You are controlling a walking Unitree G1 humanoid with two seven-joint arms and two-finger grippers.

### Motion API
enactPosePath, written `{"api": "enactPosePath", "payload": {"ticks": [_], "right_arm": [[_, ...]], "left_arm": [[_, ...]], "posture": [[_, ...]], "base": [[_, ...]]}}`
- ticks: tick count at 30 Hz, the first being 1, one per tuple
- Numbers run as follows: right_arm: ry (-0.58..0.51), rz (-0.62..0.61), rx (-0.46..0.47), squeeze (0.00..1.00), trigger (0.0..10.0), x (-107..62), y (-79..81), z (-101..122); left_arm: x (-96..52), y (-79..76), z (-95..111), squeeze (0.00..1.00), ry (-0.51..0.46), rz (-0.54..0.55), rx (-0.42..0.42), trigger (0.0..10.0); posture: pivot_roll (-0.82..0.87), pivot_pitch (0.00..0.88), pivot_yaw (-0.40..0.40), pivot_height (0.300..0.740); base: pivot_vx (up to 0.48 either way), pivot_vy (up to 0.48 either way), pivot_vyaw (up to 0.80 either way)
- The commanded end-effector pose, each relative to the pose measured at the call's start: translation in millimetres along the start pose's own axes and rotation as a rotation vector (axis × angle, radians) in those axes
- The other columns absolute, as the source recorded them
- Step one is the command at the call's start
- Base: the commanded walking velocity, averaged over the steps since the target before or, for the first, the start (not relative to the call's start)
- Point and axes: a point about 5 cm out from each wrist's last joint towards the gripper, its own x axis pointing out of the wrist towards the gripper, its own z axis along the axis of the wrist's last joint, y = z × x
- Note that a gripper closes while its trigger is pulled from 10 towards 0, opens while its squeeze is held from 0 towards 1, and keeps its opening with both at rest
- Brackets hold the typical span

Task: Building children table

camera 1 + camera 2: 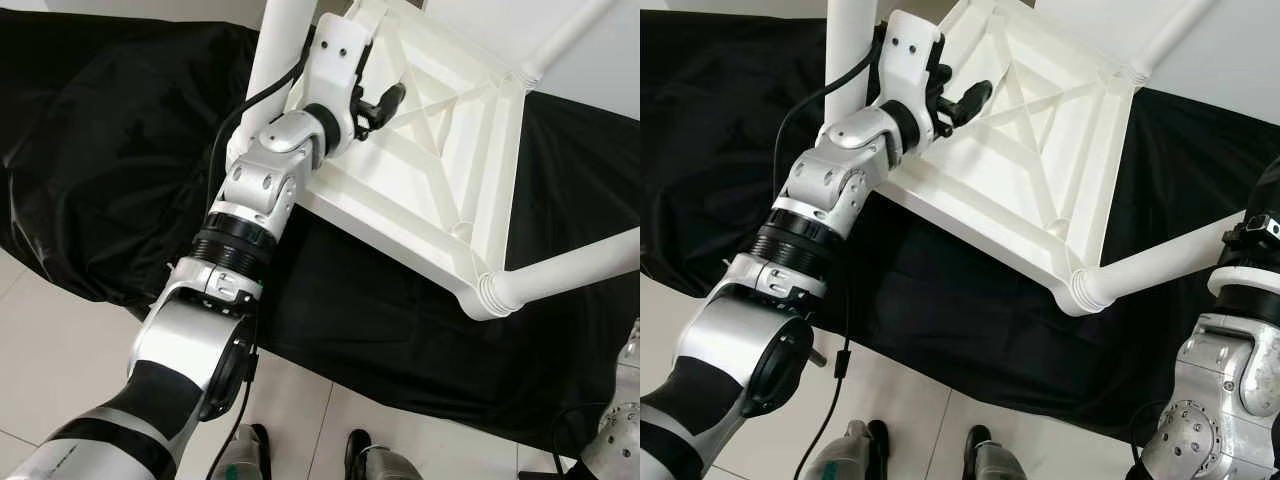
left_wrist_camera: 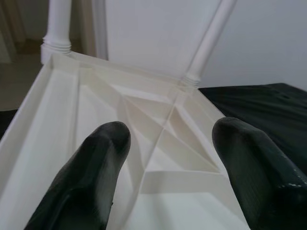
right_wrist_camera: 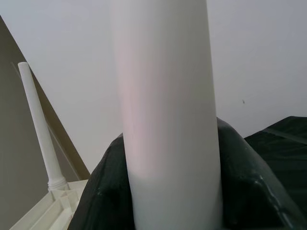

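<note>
A white plastic children's table lies upside down on a black cloth, its ribbed underside facing up. White legs stand in its corners: one by my left arm, one at the far right. A third leg juts from the near right corner socket. My left gripper hovers over the underside near the left corner, open, its fingers empty. My right gripper is shut on the white leg at the right edge.
The black cloth covers a low surface and drapes onto the pale tiled floor. My feet stand at the cloth's near edge. A white wall rises behind the table.
</note>
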Motion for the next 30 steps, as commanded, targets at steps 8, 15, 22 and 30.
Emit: {"api": "enactPosePath", "payload": {"ticks": [8, 15, 22, 30], "right_arm": [[0.326, -0.158, -0.067, 0.00, 0.0, -7.9, -54.6, -73], [0.440, 0.122, -0.173, 0.00, 0.0, -15.5, -26.1, -83], [0.360, 0.265, -0.310, 0.00, 0.0, 2.8, -7.1, -61], [0.231, 0.233, -0.261, 0.00, 0.0, -6.2, -22.8, -37]], "left_arm": [[14.1, -21.6, 47, 0.00, -0.087, 0.023, -0.001, 10.0], [9.8, -18.9, 30, 0.00, -0.033, 0.047, -0.039, 10.0], [3.7, -15.2, 16, 0.00, 0.008, 0.074, -0.059, 10.0], [0.0, -11.6, 11, 0.00, 0.020, 0.101, -0.071, 10.0]], "posture": [[0.09, 0.252, 0.069, 0.740], [0.08, 0.256, 0.071, 0.740], [0.07, 0.264, 0.059, 0.740], [0.06, 0.264, 0.061, 0.740]], "base": [[0.000, 0.000, 0.00], [0.000, 0.000, 0.00], [0.000, 0.000, 0.00], [0.000, 0.000, 0.00]]}}
